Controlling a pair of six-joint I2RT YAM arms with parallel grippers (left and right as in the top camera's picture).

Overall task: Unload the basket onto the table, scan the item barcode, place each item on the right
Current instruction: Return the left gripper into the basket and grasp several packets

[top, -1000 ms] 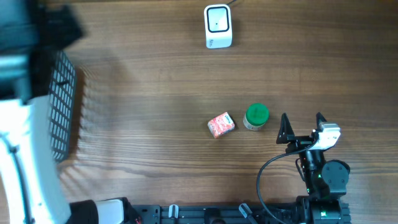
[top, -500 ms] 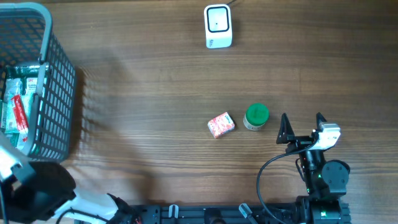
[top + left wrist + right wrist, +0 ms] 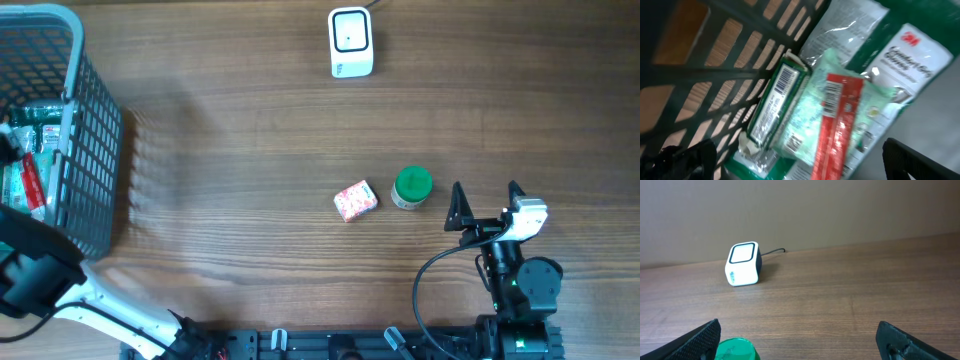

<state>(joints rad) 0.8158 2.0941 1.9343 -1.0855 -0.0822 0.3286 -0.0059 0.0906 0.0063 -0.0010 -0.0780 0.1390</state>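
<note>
**Reference landmark.** The white scanner (image 3: 351,42) stands at the far edge of the table (image 3: 250,130), window up, cable at its rear. No writing on it can be read.

**Items on the table.** A green-lidded jar (image 3: 412,187) and a pink patterned packet (image 3: 355,201) lie side by side, nearer the robot than the scanner. The jar is slightly right of the scanner and the packet in line with it. Their print is too small to read.

**Items in the basket.** The grey wire basket (image 3: 95,150) stands far left of the scanner. It holds:
- a white-and-green pouch (image 3: 900,55) marked "3M", its script below blurred;
- a green box (image 3: 775,102) with a barcode face up;
- a red-striped packet (image 3: 835,125), also barcoded.

**Claws.**
- The left gripper (image 3: 805,157) hangs over the basket contents, released, grasping nothing.
- The right gripper (image 3: 485,205) is just right of the jar. Its claw is spread wide and empty, facing the scanner.
</note>
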